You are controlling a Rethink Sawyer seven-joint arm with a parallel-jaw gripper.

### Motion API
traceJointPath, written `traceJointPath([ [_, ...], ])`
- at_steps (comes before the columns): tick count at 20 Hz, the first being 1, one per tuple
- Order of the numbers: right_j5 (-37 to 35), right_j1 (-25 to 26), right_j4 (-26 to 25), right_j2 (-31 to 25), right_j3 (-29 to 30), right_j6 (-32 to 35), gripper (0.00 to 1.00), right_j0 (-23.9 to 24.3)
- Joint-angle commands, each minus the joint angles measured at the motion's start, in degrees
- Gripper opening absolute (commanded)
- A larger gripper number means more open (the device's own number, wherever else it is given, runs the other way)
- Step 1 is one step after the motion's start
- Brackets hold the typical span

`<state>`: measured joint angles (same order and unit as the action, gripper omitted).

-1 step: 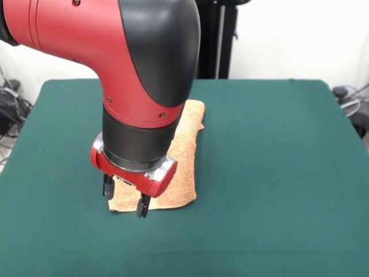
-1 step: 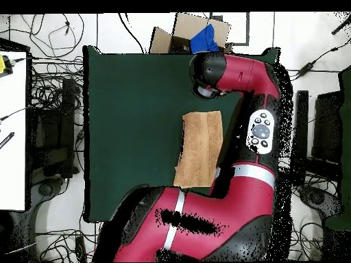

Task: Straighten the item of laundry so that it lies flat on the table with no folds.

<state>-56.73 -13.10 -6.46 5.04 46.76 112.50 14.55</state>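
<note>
The claw (image 1: 124,201) hangs open, its two fingers apart, at the near edge of the orange-tan towel (image 1: 183,167). The towel lies behind it on the green table (image 1: 277,173) as a narrow strip, seemingly folded double; unfolding is left.

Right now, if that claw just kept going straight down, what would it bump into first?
Most likely the green table. The gripper points down just in front of the towel's near edge, fingers open.
</note>
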Motion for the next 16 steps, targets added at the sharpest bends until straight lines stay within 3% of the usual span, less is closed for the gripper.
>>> traceJointPath([
  [1, 1.78, 0.08, -3.18, -6.64, 12.61, -12.83, 1.0, 1.35],
  [16, 2.75, 2.01, -5.82, -8.47, 13.48, -13.39, 1.0, 2.5],
])
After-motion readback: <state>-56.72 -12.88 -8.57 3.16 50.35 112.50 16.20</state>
